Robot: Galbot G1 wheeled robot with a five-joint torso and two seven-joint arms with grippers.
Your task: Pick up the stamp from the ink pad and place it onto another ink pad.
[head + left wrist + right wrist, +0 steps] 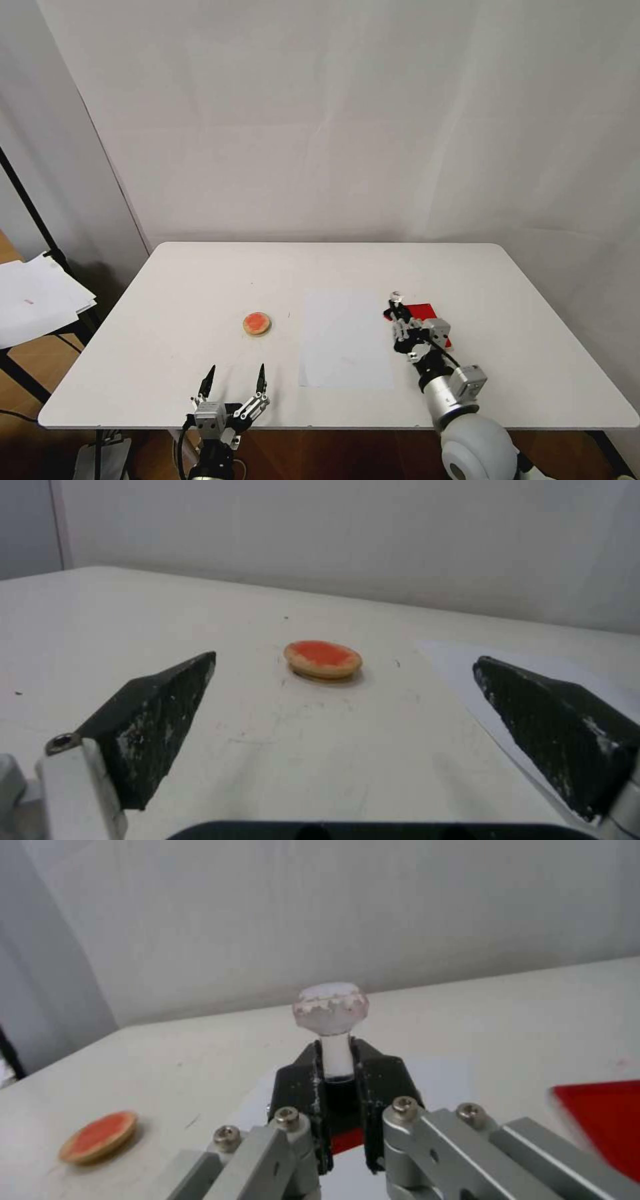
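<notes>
The stamp (331,1012) stands upright in the right pincer (341,1075), whose dark fingers (383,1075) are pinched on its stem below the clear round knob; in the head view the stamp (397,297) sits at the far-left corner of the red ink pad (421,311), though contact with the pad cannot be told. A white paper sheet (345,337) lies just left of it. Farther left on the worktop (520,293) rests the round ink pad (257,324). The left pincer (235,381) hovers near the front edge, fingers spread wide.

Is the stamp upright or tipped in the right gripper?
Upright: the stamp stands knob-up, its stem clamped between the right gripper fingers.
</notes>
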